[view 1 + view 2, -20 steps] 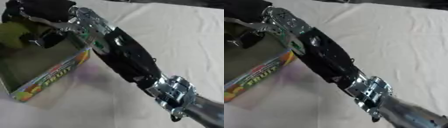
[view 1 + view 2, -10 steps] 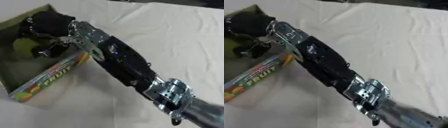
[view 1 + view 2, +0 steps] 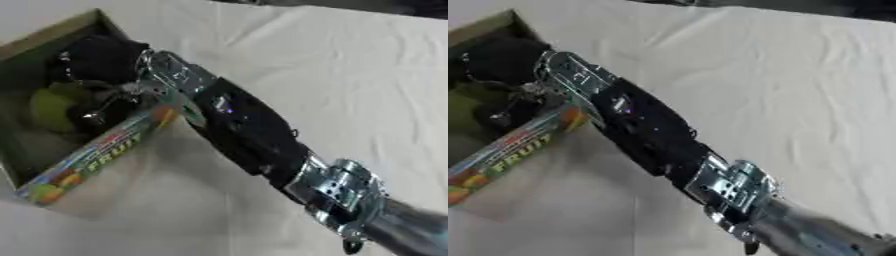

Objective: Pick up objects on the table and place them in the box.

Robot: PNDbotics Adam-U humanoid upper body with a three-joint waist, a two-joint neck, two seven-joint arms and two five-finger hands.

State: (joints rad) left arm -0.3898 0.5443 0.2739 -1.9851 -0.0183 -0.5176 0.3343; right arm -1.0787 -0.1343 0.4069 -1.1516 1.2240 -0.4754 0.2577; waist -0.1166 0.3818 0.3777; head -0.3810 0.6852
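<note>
Cardboard fruit box point(image 3: 83, 155) sits at the counter's point(image 3: 350, 85) left side, and the right robot hand point(image 3: 96, 65) reaches over its near wall, fingers curled around a yellow-green round fruit point(image 3: 52, 107) inside. Loads of bare cloth-covered counter everywhere right of the arm.

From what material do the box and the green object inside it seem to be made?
The box looks like printed cardboard: a thin, flat wall with colourful fruit pictures and lettering outside, dull brown inside. The green object is round, smooth and matte; whether it is plastic or real fruit cannot be told. The right hand hangs over it.
</note>
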